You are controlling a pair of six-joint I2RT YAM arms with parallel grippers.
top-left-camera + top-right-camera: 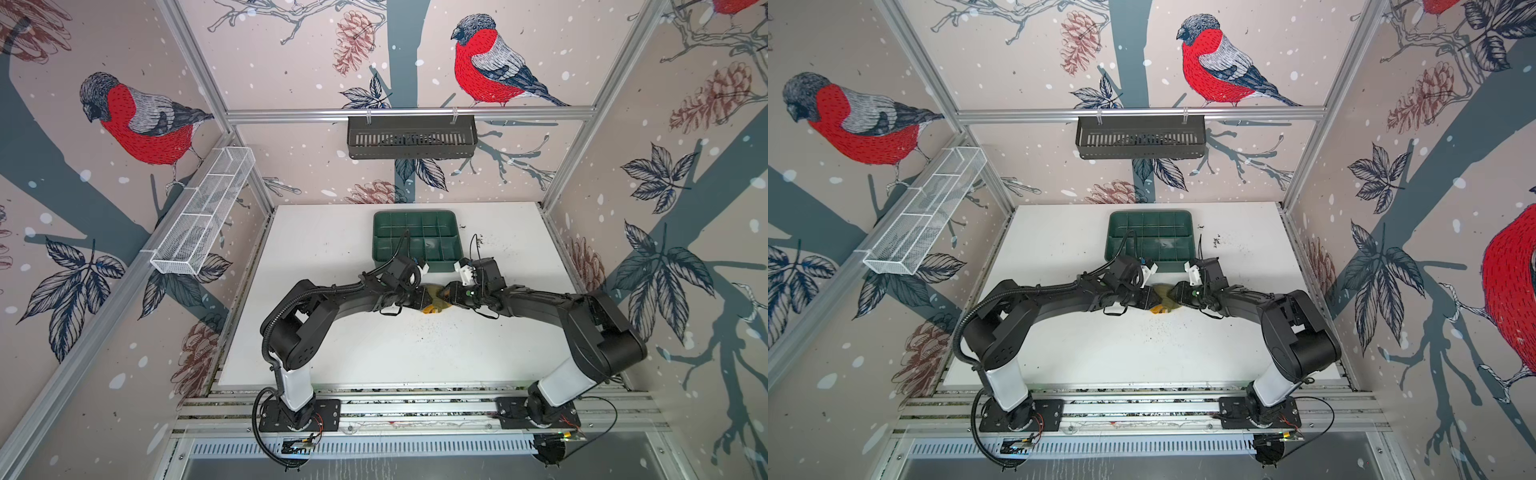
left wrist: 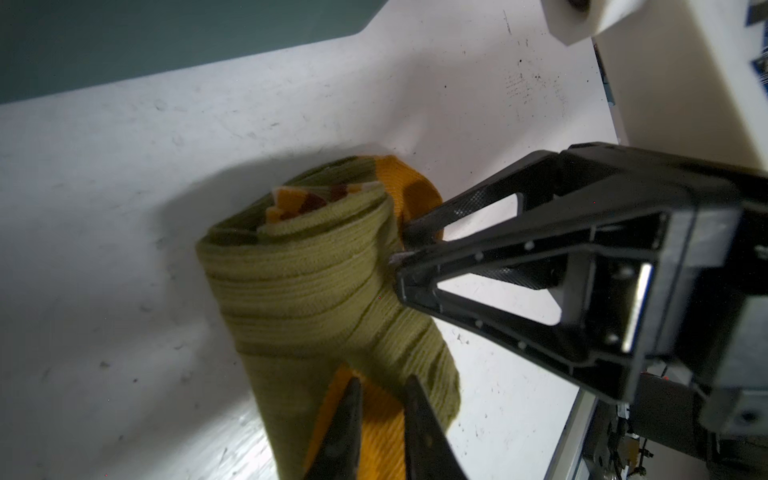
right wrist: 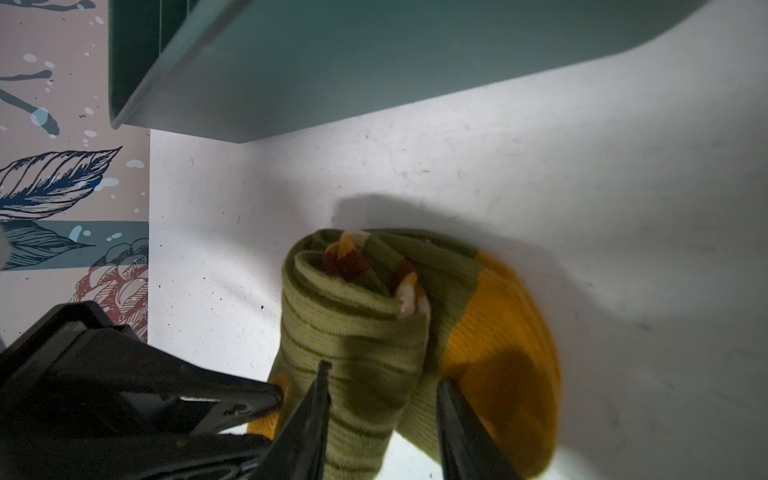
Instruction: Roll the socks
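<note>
The socks (image 1: 436, 296) (image 1: 1165, 296) lie mid-table as a tight olive-green roll (image 2: 307, 291) with orange toe fabric and striped cuff ends showing in its open end (image 3: 357, 332). Both grippers meet at the roll from opposite sides. My left gripper (image 1: 427, 297) (image 2: 380, 386) is shut on an orange part of the socks at one end of the roll. My right gripper (image 1: 445, 296) (image 3: 382, 380) straddles the roll's olive body, its fingers pressed into the knit, which creases around a fingertip (image 2: 399, 259). In both top views the grippers hide most of the roll.
A dark green compartmented tray (image 1: 415, 215) (image 3: 374, 62) stands just behind the grippers. A black slotted basket (image 1: 411, 139) hangs on the back wall and a white wire basket (image 1: 203, 216) on the left wall. Dark specks (image 1: 432, 332) dot the white table.
</note>
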